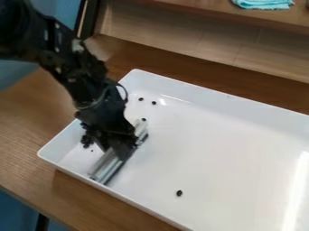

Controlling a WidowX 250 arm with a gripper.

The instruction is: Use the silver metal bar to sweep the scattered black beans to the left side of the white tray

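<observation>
We see one black robot arm [57, 47] entering from the upper left and slanting down to the right. A thin dark cable [125, 91] loops out beside its wrist [104, 97]. At the arm's lower end, we find the black gripper [122, 151], low and pointing downward at a slant.

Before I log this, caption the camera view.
Black tool at a silvery bar in a white tray dotted with small black pieces, on a wooden table.

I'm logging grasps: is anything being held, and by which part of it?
The pincer appears to hold the silvery bar near its middle, inside the white tray.
</observation>
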